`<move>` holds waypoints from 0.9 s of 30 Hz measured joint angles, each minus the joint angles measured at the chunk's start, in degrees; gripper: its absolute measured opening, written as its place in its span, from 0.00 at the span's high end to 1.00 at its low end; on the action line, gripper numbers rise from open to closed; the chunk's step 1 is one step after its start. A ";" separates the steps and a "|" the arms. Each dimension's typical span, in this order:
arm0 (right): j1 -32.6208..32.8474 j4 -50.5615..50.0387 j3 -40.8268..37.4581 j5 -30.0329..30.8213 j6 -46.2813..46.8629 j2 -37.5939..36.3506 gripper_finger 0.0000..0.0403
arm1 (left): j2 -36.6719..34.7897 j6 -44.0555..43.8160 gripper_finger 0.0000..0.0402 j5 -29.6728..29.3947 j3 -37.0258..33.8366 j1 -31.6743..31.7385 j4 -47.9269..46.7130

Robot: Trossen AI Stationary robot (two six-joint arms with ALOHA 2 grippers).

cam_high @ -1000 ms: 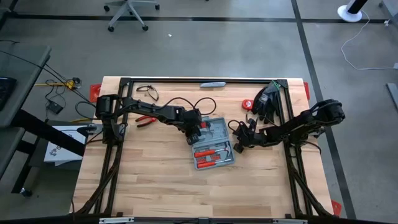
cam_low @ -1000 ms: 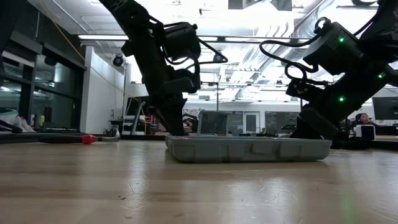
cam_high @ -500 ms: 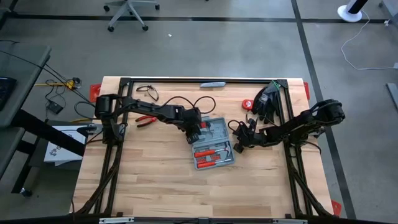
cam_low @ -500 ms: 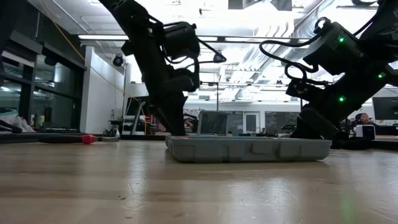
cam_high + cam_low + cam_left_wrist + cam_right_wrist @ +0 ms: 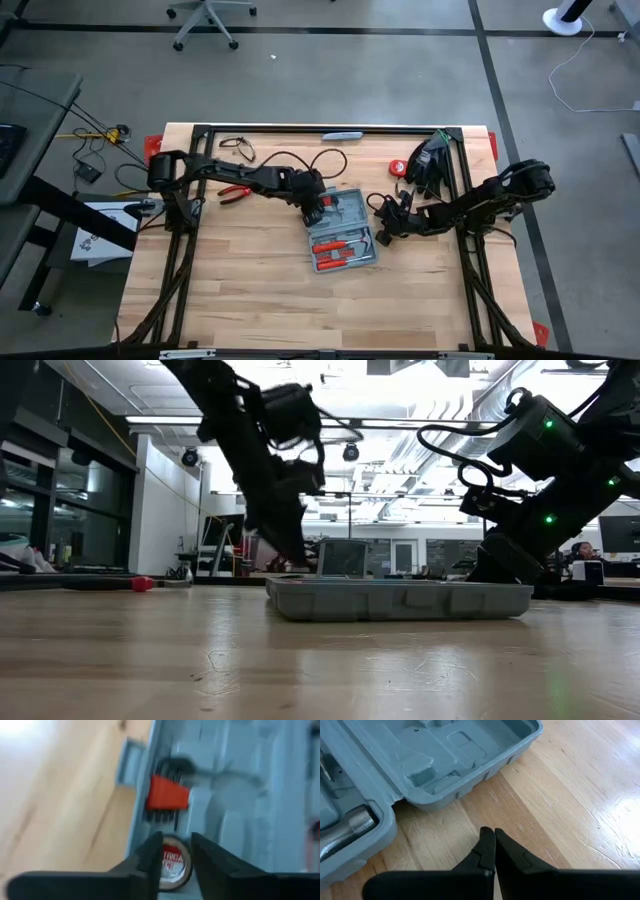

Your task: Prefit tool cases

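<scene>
Near the tabletop centre: tool case, open flat. Rigid moulded plastic, light, probably slick; best gripped at a rim. Left claw straddles a round red-labelled piece inside; grip uncertain. Right claw clenched, empty, just beside the case.

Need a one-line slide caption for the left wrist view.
Left pincer straddles a round red-labelled roll of electrical tape inside the open tool case, next to a red-holdered hex key set.

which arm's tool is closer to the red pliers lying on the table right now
The left. The left tool sits over the open blue-grey plastic tool case, with the red-handled pliers out to its left side. The right tool rests beyond the case's far edge, farther off.
</scene>
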 joint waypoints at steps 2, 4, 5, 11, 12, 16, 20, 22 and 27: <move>0.00 0.00 0.00 0.00 0.00 0.00 1.00 | 1.85 -0.02 0.88 0.92 -0.02 0.00 -0.13; 0.00 0.01 0.00 -0.01 0.02 0.00 1.00 | 3.63 -0.09 0.96 1.49 0.08 0.00 -0.10; 0.00 0.00 0.00 -0.01 0.00 0.00 1.00 | 4.27 -0.15 0.98 1.34 0.21 0.07 -0.28; 0.00 0.02 0.00 -0.05 0.02 0.00 1.00 | 3.62 -0.43 0.92 0.71 0.09 0.31 -0.23; 0.00 0.02 0.00 -0.07 0.02 0.00 1.00 | 2.81 -0.22 0.91 0.33 -0.06 0.33 -0.67; 0.00 0.04 0.00 -0.09 0.02 0.00 1.00 | -0.73 -0.03 0.90 -2.04 -0.12 0.39 -1.12; 0.00 0.05 0.00 -0.09 0.02 0.00 1.00 | -3.07 -0.05 0.90 -3.60 -0.11 0.39 -2.79; 0.00 0.07 0.00 -0.09 0.00 0.00 1.00 | -3.47 -0.07 0.90 -3.64 -0.11 0.39 -3.38; -0.02 0.07 0.00 -0.11 0.02 0.00 1.00 | -2.19 -1.00 0.90 -2.86 -0.59 0.37 -7.34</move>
